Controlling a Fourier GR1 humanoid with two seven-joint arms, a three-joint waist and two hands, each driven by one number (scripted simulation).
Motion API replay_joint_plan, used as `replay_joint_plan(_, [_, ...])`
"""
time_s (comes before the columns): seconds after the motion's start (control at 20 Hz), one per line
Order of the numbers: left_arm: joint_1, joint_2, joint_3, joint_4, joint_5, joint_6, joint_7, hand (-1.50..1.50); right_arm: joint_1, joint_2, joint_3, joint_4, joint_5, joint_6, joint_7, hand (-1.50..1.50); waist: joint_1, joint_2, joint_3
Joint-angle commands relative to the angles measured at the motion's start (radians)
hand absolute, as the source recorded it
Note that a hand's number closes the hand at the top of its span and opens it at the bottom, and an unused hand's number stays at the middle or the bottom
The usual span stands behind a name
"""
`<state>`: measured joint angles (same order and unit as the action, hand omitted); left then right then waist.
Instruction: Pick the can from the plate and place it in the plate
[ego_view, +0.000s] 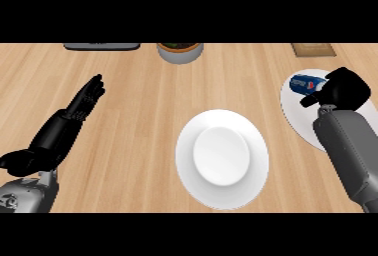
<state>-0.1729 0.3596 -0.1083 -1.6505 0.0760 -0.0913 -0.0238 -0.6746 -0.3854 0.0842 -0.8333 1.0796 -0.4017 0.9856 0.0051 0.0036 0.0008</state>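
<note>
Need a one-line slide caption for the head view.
Right hand closes on the blue can over the flat white plate; deep white plate waits at centre.

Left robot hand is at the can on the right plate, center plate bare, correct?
Not quite: the right robot hand is at the can on the right plate, as the head view shows. The left robot hand is off to the left. The center plate is bare.

Open wood runs between the centre plate (221, 159) and the plate (299, 117) at 3 o'clock. At 12 o'clock a pot (180, 51) and dark tray (102, 46) crowd the edge.
</note>
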Motion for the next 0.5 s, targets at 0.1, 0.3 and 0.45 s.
replay_joint_plan(0.1, [0.027, -0.003, 0.008, -0.023, -0.013, -0.029, -0.009, 0.0, 0.019, 0.008, -0.124, 0.203, -0.08, -0.169, -0.145, -1.5, 0.014, 0.002, 0.0])
replay_joint_plan(0.3, [-0.02, -0.034, 0.017, 0.001, -0.012, -0.029, 0.008, 0.0, -0.05, -0.03, -0.167, 0.304, -0.104, -0.239, -0.314, -1.5, 0.019, 0.005, 0.001])
replay_joint_plan(0.45, [0.002, -0.02, 0.031, -0.046, -0.012, -0.042, 0.039, 0.0, 0.002, -0.004, -0.181, 0.248, -0.134, -0.315, -0.379, -1.5, 0.01, 0.0, 0.0])
